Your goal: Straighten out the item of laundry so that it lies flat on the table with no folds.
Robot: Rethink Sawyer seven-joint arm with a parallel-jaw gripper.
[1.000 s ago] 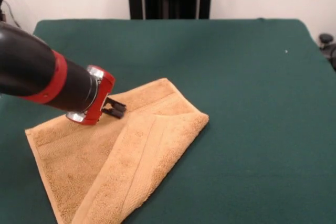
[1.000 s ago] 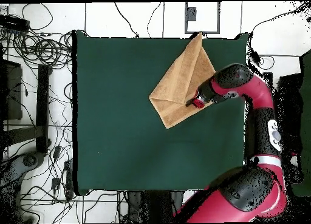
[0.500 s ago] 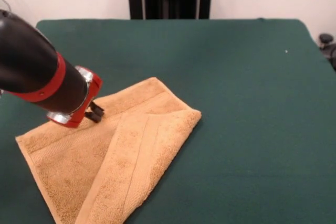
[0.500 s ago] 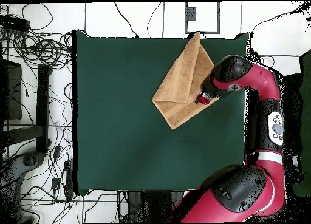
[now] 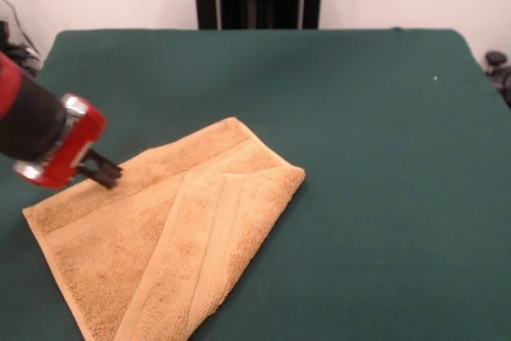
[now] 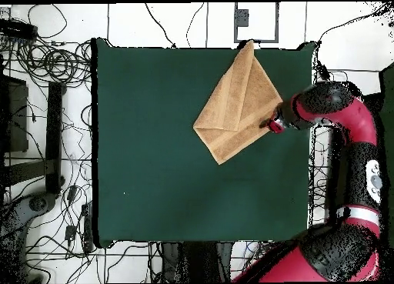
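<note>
Table point(image 5: 383, 165): a broad surface in dark green cloth, bare apart from the one article on it.

Towel point(image 5: 172, 221): golden-tan terry, lying toward the front view's lower left, with its lowest part running out of the picture at the bottom edge. In the overhead view the towel point(image 6: 235, 111) sits in the upper right part of the table point(image 6: 146, 158), its point reaching the table's top edge. It is not flat. One flap is turned over the body along a long diagonal crease, so the cloth reads as a folded, roughly triangular shape with border bands showing on the turned flap. No tag can be made out.

Arm and gripper point(image 5: 102, 172): the red and black arm enters from the left of the front view. Over the last second the gripper has drawn back from well over the towel's middle to its edge, and the whole towel has slid with it toward that side. The fold itself is unchanged. In the overhead view the gripper point(image 6: 275, 125) stands at the towel's right corner.

Tool state: the dark fingertips are low at the cloth's edge, pressed together and not pinching terry.

Assessment: the drag has moved the towel, not opened it. The flap has yet to be lifted back across; the task stands largely undone.
</note>
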